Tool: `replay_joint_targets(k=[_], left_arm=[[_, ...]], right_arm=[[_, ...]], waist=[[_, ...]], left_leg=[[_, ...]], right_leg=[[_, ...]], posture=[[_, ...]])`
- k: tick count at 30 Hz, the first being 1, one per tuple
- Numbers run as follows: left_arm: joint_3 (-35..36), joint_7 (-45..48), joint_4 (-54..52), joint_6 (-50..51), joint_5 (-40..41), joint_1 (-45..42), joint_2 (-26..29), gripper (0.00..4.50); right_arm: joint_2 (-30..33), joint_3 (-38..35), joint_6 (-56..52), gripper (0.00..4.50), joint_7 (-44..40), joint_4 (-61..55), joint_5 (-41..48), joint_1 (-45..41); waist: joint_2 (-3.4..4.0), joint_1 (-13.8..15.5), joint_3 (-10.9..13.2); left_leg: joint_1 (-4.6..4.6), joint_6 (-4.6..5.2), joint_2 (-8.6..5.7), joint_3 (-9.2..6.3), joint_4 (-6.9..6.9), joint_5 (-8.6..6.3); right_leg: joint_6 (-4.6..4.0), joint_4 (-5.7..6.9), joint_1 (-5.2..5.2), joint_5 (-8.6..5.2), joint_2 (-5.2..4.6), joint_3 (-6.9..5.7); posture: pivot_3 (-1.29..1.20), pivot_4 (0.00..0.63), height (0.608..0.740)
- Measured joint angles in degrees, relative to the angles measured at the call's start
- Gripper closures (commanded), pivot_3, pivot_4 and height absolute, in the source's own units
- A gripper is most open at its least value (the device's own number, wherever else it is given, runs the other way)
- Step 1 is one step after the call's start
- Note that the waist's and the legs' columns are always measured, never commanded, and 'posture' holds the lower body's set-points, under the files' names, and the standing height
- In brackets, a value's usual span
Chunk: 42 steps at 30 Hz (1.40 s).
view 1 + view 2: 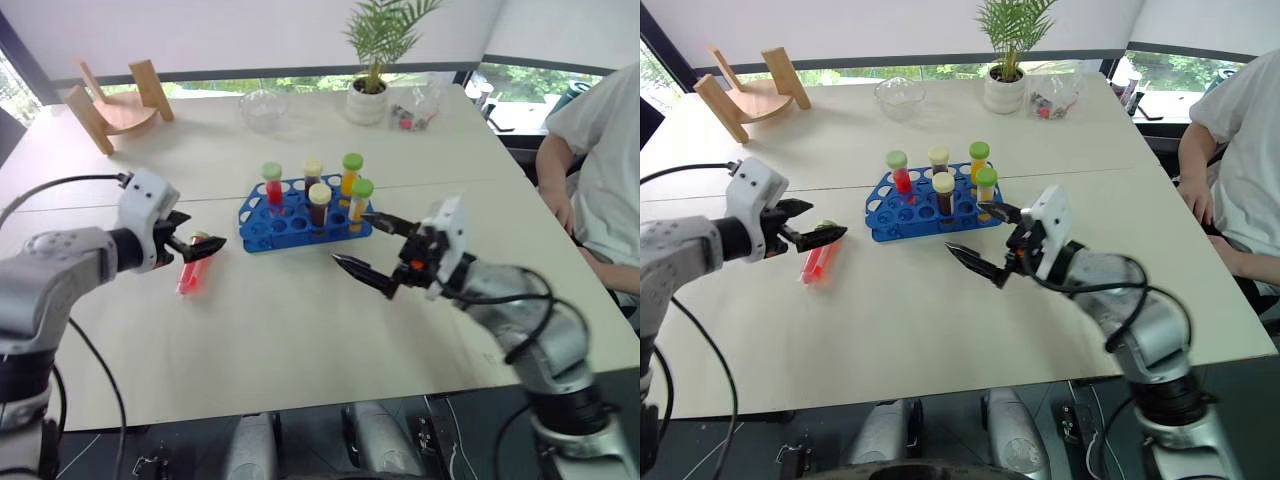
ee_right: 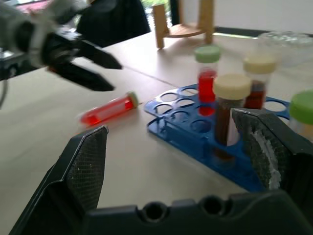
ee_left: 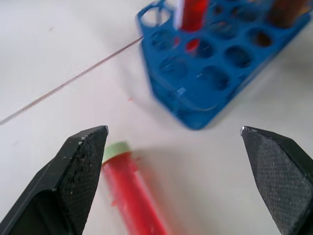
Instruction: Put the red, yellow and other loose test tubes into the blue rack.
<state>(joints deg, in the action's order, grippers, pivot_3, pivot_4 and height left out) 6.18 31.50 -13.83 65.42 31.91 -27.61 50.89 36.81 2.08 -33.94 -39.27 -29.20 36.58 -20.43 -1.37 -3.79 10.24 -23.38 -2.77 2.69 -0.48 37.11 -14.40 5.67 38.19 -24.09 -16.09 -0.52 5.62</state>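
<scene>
1. Bare surface (image 1: 300,330) lies open in front of the rack (image 1: 300,215).
2. The loose red tube (image 1: 190,275) lies flat left of the rack, with a clear gap between them.
3. Five upright tubes occupy the rack's rear and right holes; the front-left holes stand free.

rack (image 1: 290,225): blue | loose tube (image 1: 190,272): red, green cap | table (image 1: 300,330): cream

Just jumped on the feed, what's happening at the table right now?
Five capped tubes stand in the blue rack. One red tube lies loose on the table, left of the rack. The left end effector hovers open over it, not gripping. The right end effector is open and empty beside the rack.
</scene>
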Motion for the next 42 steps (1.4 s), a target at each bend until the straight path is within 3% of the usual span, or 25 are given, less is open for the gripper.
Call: replay_joint_targets(k=[7, 13, 16, 21, 22, 27, 31, 34, 38, 42], left_arm=[[-6.51, -5.86, 9.31, 18.90, -2.64, -10.22, -4.60, 0.00], [-7.59, -8.51, 15.74, 21.72, -5.30, -14.61, -9.96, 0.00], [-7.56, -9.20, 18.44, 20.41, -6.78, -15.51, -11.29, 0.85], [-7.23, -10.01, 20.54, 18.97, -8.86, -15.86, -12.44, 3.36], [-7.09, -10.03, 20.56, 18.98, -8.88, -15.86, -12.54, 3.68], [-5.59, -8.09, 20.61, 18.76, -8.17, -15.89, -12.56, 3.69], [6.39, -0.37, 18.73, 7.95, -0.02, -18.21, -17.46, 3.69], [10.57, 5.29, 12.67, -0.67, 4.18, -18.78, -18.80, 3.69], [9.30, 9.34, 9.11, -15.49, 4.73, -12.90, -27.14, 3.69], [4.11, 13.14, 13.09, -34.99, -1.12, -9.14, -32.82, 3.69]], right_arm=[[6.38, -1.18, -3.53, 0.06, -9.77, 0.48, 4.24, -6.23], [6.85, -1.24, -4.01, 0.06, -10.56, 0.90, 4.18, -7.32], [6.91, -1.68, -4.62, 0.00, -9.92, 0.17, 4.24, -6.67], [7.05, -3.13, -5.09, 0.00, -8.51, -1.08, 4.24, -5.53], [7.05, -3.14, -5.16, 0.00, -8.31, -1.27, 4.24, -5.21], [7.29, -4.57, -5.39, 0.00, -7.65, -2.15, 4.30, -3.97], [7.00, -5.45, -5.48, 0.00, -5.89, -2.31, 4.16, -2.56], [6.52, -5.46, -5.47, 0.00, -4.42, -2.84, 4.08, -1.93], [4.52, -5.31, -5.47, 0.00, -1.85, -3.44, 4.06, -1.66], [4.01, -5.18, -5.47, 0.00, -0.17, -4.51, 3.72, -0.42]], waist=[[-0.15, -0.05, 0.05], [-0.16, 0.64, 0.06], [-0.11, 1.06, 0.03], [-0.11, 1.39, 0.02], [-0.11, 1.43, 0.02], [-0.12, 1.41, 0.03], [-0.34, 1.79, 0.15], [-0.24, 1.58, 0.10], [-0.17, 1.60, 0.06], [-0.21, 1.61, 0.08]], left_leg=[[-0.11, 0.15, 0.00, -0.05, -0.03, -0.09], [-0.13, 0.14, -0.04, -0.03, 0.00, -0.09], [-0.10, 0.14, -0.04, -0.03, 0.00, -0.08], [-0.07, 0.12, -0.05, -0.03, 0.07, -0.07], [-0.07, 0.12, -0.06, -0.03, 0.07, -0.07], [-0.08, 0.12, -0.06, -0.04, 0.06, -0.07], [-0.21, 0.06, -0.03, -0.07, 0.08, -0.04], [-0.16, 0.05, -0.06, 0.02, 0.03, -0.04], [-0.10, 0.03, -0.04, 0.01, 0.03, -0.03], [-0.10, 0.01, -0.06, 0.04, 0.12, -0.01]], right_leg=[[0.01, 0.00, -0.10, -0.01, 0.01, -0.06], [0.02, 0.00, -0.13, -0.01, -0.05, -0.05], [0.02, 0.03, -0.12, -0.01, -0.05, -0.05], [0.02, 0.03, -0.03, -0.01, -0.07, -0.05], [0.02, 0.03, -0.02, 0.00, -0.08, -0.04], [0.03, 0.03, -0.04, 0.00, -0.08, -0.05], [0.02, 0.02, -0.11, 0.00, -0.09, -0.14], [0.03, 0.00, -0.10, 0.00, -0.16, -0.06], [0.02, 0.02, -0.06, 0.01, -0.11, -0.04], [0.10, -0.02, 0.00, 0.05, -0.10, 0.00]], posture=[[0.00, 0.150, 0.740], [0.00, 0.150, 0.740], [0.00, 0.150, 0.740], [0.00, 0.150, 0.740], [0.00, 0.150, 0.740], [0.00, 0.150, 0.740], [0.00, 0.150, 0.740], [0.00, 0.150, 0.740], [0.00, 0.150, 0.740], [0.00, 0.150, 0.740]])
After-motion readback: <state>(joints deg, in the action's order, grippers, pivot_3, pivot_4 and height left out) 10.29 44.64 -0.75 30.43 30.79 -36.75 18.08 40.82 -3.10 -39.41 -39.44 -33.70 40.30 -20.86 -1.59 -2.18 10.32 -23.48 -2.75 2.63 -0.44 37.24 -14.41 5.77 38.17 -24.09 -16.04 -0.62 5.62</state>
